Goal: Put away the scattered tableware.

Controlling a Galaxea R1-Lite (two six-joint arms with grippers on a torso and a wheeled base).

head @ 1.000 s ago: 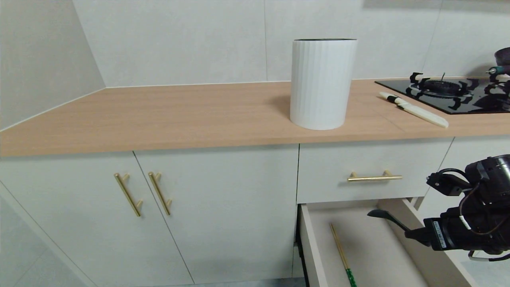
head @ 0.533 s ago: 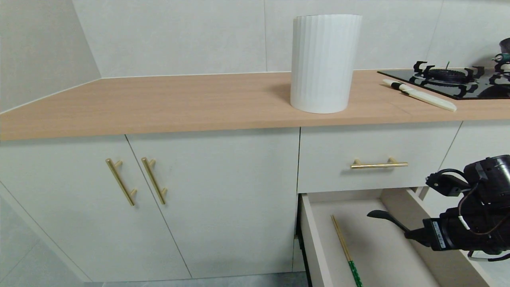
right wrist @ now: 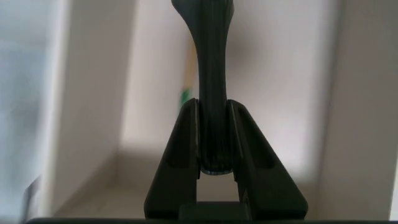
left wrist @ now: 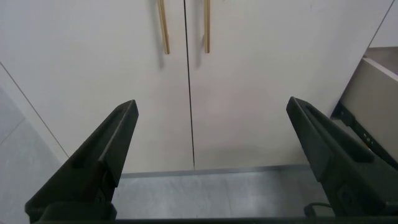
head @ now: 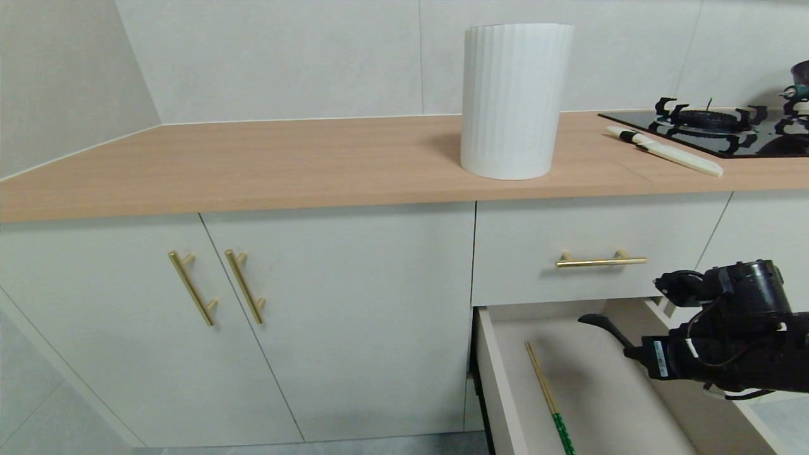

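The black spoon (head: pixel 600 323) is held by its handle end in the closed right hand (right wrist: pixel 213 146), bowl pointed toward the drawer (head: pixel 492 373) back; the left hand (left wrist: pixel 211 109) is spread wide, empty.

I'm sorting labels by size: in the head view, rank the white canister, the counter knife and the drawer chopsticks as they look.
1. white canister
2. knife and chopsticks: alike in length, chopsticks cut off, unranked.

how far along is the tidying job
Done: chopsticks lie in the open drawer. In hand: the right gripper has its jaws shut on a dark spoon above that drawer. Left: the knife on the counter, then probably closing the drawer.
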